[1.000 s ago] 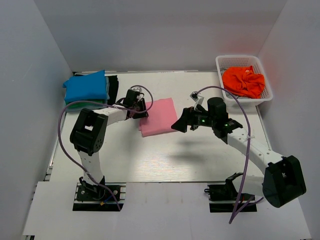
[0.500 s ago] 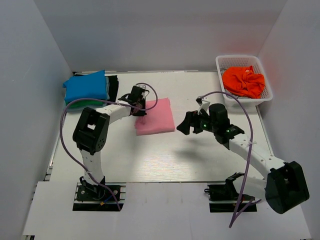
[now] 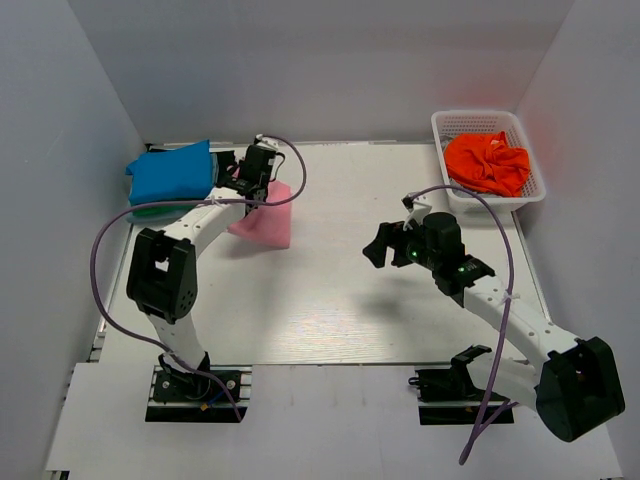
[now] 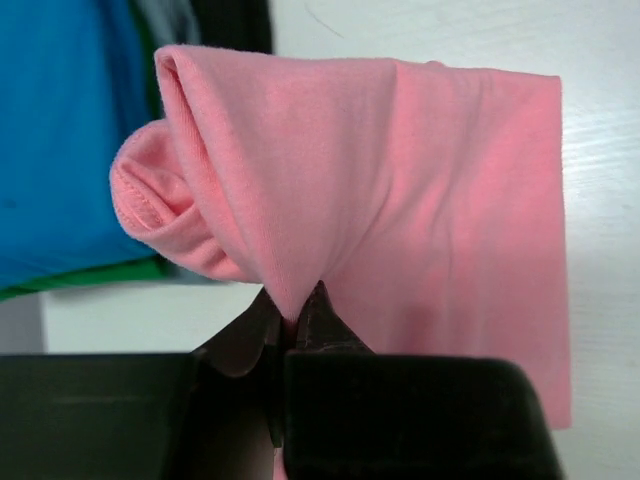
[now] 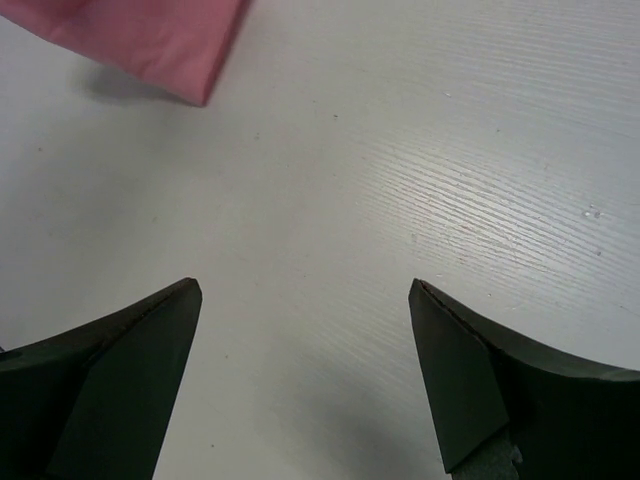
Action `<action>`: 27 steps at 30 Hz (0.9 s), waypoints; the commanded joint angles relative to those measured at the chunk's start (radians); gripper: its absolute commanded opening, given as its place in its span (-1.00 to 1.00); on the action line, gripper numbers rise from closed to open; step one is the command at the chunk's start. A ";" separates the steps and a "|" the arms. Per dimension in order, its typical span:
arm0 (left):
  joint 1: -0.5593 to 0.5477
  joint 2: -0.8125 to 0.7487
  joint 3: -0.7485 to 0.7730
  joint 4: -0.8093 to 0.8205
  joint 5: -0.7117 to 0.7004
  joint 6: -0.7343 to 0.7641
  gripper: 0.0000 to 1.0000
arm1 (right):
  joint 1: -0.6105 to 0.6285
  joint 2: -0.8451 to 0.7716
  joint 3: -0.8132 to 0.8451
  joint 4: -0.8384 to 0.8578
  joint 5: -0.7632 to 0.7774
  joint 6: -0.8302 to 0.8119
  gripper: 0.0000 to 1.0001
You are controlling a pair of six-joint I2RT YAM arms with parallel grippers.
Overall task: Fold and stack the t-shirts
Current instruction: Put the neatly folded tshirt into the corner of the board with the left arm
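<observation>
My left gripper (image 3: 252, 188) is shut on the folded light pink t-shirt (image 3: 266, 224) and holds it lifted, hanging, just right of the stack. In the left wrist view the pink shirt (image 4: 400, 190) is pinched at its edge in my left gripper (image 4: 292, 312). The stack at the far left has a folded bright blue shirt (image 3: 170, 174) on a green one (image 3: 150, 211); both also show in the left wrist view, blue (image 4: 60, 140) over green (image 4: 90, 278). An orange shirt (image 3: 487, 162) lies crumpled in the basket. My right gripper (image 3: 376, 245) is open and empty above the table (image 5: 305, 290).
A white lattice basket (image 3: 447, 125) stands at the back right corner. A dark item (image 3: 226, 178) lies between the blue stack and my left gripper. Grey walls enclose the white table (image 3: 320, 300) on three sides. The pink shirt's corner shows in the right wrist view (image 5: 150, 40).
My left gripper has lifted the pink shirt and carried it left and back, toward the blue stack. My right gripper has stayed open and drawn back to the right.
</observation>
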 commanded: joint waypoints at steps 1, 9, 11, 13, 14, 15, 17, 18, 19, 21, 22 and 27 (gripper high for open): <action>0.029 -0.050 0.070 0.012 -0.093 0.113 -1.00 | -0.006 -0.021 -0.013 0.020 0.053 -0.023 0.81; 0.095 -0.019 0.202 0.012 -0.114 0.239 -1.00 | -0.001 -0.011 -0.010 0.009 0.071 -0.031 0.81; 0.121 -0.008 0.230 -0.009 -0.114 0.253 -1.00 | -0.006 -0.006 -0.005 0.014 0.071 -0.035 0.81; 0.133 -0.008 0.264 -0.020 -0.103 0.265 -1.00 | -0.004 0.011 0.004 0.005 0.068 -0.042 0.81; 0.144 -0.008 0.286 -0.032 -0.088 0.278 -1.00 | -0.007 0.017 0.015 -0.003 0.068 -0.042 0.81; 0.144 -0.008 0.300 -0.045 -0.068 0.278 -1.00 | -0.004 0.032 0.018 -0.008 0.061 -0.040 0.81; 0.167 0.001 0.337 -0.066 -0.056 0.278 -1.00 | -0.004 0.042 0.015 -0.005 0.056 -0.032 0.81; 0.167 0.001 0.349 -0.081 -0.047 0.278 -1.00 | -0.006 0.042 0.012 0.000 0.048 -0.028 0.81; 0.178 0.001 0.360 -0.082 -0.047 0.287 -1.00 | -0.006 0.042 0.013 0.003 0.035 -0.025 0.81; 0.189 0.001 0.402 -0.108 -0.036 0.287 -1.00 | -0.004 0.042 0.009 0.009 0.027 -0.025 0.81; 0.189 0.001 0.417 -0.117 -0.036 0.287 -1.00 | -0.004 0.042 0.009 0.011 0.025 -0.022 0.81; 0.221 -0.019 0.460 -0.135 0.003 0.305 -1.00 | -0.004 0.040 0.009 0.009 0.021 -0.015 0.81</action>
